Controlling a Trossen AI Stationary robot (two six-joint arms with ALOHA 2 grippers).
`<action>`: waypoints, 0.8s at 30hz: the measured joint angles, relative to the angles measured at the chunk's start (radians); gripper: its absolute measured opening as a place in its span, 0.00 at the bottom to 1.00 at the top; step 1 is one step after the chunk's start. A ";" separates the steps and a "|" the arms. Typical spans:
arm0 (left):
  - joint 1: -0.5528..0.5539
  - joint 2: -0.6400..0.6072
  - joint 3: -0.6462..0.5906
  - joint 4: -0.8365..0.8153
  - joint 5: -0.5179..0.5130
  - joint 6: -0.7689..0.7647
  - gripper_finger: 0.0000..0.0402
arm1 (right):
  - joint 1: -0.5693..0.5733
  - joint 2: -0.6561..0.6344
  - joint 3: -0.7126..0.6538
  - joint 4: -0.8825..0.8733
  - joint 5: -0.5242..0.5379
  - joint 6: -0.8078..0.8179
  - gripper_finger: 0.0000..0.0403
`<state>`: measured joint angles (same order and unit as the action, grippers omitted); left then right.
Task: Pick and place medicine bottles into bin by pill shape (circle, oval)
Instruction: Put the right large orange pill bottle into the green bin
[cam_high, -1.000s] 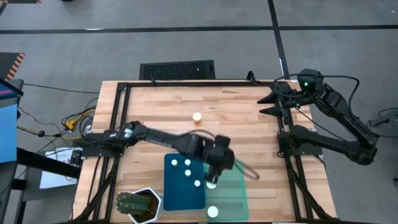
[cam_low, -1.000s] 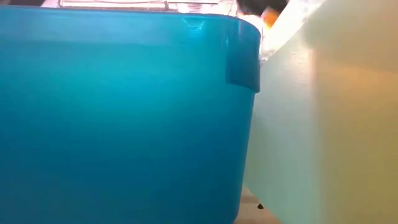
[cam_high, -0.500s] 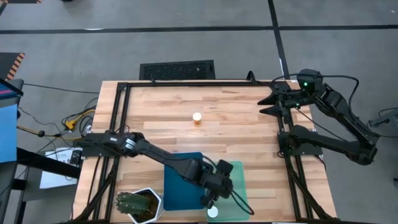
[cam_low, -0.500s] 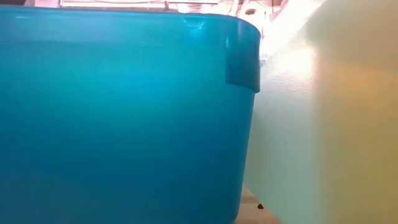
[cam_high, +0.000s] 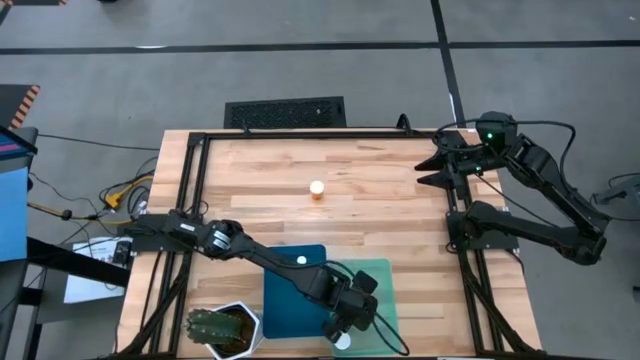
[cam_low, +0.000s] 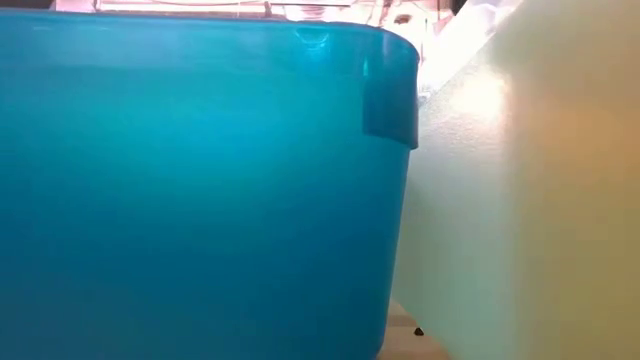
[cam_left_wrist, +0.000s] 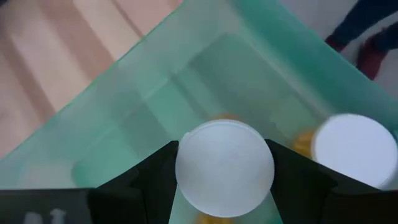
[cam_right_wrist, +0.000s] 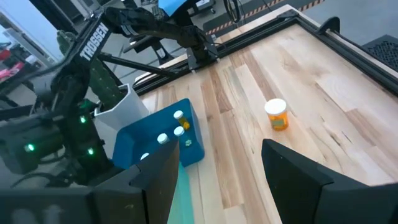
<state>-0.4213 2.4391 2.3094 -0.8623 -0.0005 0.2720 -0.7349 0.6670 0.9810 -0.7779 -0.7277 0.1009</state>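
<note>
My left gripper (cam_high: 345, 322) is low over the mint green tray (cam_high: 380, 275) at the table's near edge, shut on an orange medicine bottle with a white cap (cam_left_wrist: 224, 165). A second bottle (cam_left_wrist: 354, 149) stands in the green tray close beside it and also shows in the high view (cam_high: 343, 341). The dark blue tray (cam_high: 290, 295) lies to the left of the green one and holds several bottles (cam_right_wrist: 179, 130). One bottle (cam_high: 317, 189) stands alone on the table's middle. My right gripper (cam_high: 425, 165) waits open at the far right. My left gripper pinches the bottle between its two fingers (cam_left_wrist: 152, 180), one on either side, at or just under the white cap's rim (cam_left_wrist: 183, 180). The fingers come from above, pointing down. The bottle stands upright, cap up, inside the green tray; whether its base touches the tray floor is hidden.
A spiky green plant in a white pot (cam_high: 222, 330) stands at the near edge, left of the blue tray. The low view is filled by the blue tray's wall (cam_low: 200, 180) and the green tray's wall (cam_low: 520, 200). Bare wood lies across the far half of the table.
My left gripper has carried the bottle toward the table's near edge and down into the green tray, next to the bottle that stands there. The bottle has stayed upright in the hold.
</note>
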 joint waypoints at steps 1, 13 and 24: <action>0.000 0.008 0.001 0.007 0.005 0.003 0.52 | 0.000 0.000 0.000 -0.001 0.000 0.000 0.59; 0.000 0.051 0.000 -0.067 -0.035 0.045 0.52 | 0.000 0.000 0.000 -0.004 0.000 -0.003 0.59; -0.001 0.050 0.014 -0.090 -0.055 0.022 0.67 | 0.000 0.000 0.000 -0.004 0.000 -0.004 0.59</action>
<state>-0.4221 2.4893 2.3234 -0.9519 -0.0552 0.2942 -0.7349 0.6670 0.9810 -0.7815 -0.7278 0.0967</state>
